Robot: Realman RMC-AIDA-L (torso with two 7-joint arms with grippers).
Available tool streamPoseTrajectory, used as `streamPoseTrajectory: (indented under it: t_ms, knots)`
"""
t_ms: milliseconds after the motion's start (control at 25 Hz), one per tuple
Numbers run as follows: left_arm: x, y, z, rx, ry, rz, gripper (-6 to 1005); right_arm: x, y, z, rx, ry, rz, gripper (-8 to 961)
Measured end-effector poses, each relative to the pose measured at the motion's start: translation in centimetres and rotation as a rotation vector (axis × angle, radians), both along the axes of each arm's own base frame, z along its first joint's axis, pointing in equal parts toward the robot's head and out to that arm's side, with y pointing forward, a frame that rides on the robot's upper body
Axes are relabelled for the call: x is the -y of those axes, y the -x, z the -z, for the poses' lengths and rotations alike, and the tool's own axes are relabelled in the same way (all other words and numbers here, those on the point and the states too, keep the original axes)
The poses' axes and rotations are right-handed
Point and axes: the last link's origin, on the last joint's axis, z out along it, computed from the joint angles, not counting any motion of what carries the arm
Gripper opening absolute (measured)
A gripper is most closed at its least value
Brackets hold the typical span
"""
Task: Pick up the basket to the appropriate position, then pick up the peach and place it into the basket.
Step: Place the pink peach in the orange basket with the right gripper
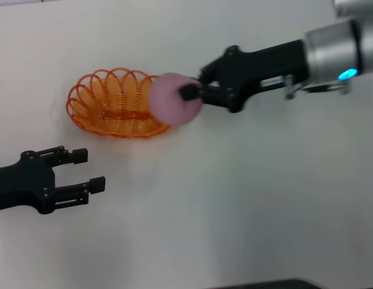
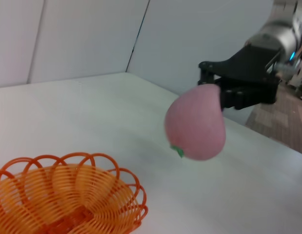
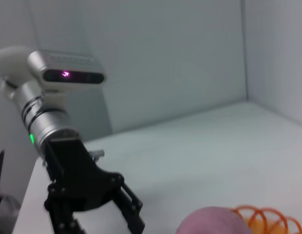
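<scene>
The orange wire basket [image 1: 117, 103] rests on the white table, left of centre in the head view; it also shows in the left wrist view as the basket [image 2: 63, 195]. The pink peach [image 1: 174, 99] hangs in the air at the basket's right rim, with my right gripper [image 1: 187, 87] shut on it. From the left wrist the peach [image 2: 195, 124] floats above the table, clear of the basket. A sliver of the peach [image 3: 214, 222] and basket [image 3: 268, 219] appears in the right wrist view. My left gripper [image 1: 93, 170] stands open near the table's left edge, in front of the basket, holding nothing.
The white table [image 1: 252, 198] stretches bare to the right and front of the basket. Pale walls close off the far side in the wrist views. The left arm [image 3: 68, 161] shows opposite in the right wrist view.
</scene>
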Motion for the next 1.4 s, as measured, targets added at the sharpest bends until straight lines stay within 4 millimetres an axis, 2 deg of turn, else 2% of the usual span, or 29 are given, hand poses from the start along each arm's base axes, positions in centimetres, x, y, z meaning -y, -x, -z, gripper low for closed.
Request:
streamPoseTrajectory:
  t_ms: [40,80,280,440,560,760,1400]
  knots:
    - [0.0,0.0,0.0,0.004,-0.003,-0.001,769,0.3,-0.8,2.1,-0.056,-0.049,-0.003,43]
    - [0.0,0.0,0.1,0.01,-0.005,-0.003,769,0.3,-0.8,2.1,-0.056,-0.049,-0.003,43]
    - [0.0,-0.1,0.4,0.028,-0.011,-0.005,768,1.2,-2.0,6.6,-0.095,-0.199,-0.029,44]
    - [-0.1,-0.1,0.5,0.032,-0.013,-0.005,767,2.1,-2.2,8.5,-0.1,-0.276,-0.051,44]
    - [-0.1,-0.1,0.8,0.04,-0.014,-0.005,767,2.4,-2.2,8.9,-0.123,-0.336,-0.043,44]
    - [-0.2,-0.2,0.9,0.057,-0.028,-0.002,768,1.8,-1.9,8.5,-0.167,-0.412,0.002,54]
    - [-0.2,-0.4,0.9,0.076,-0.038,-0.002,768,0.2,-0.5,9.3,-0.114,-0.418,-0.009,142]
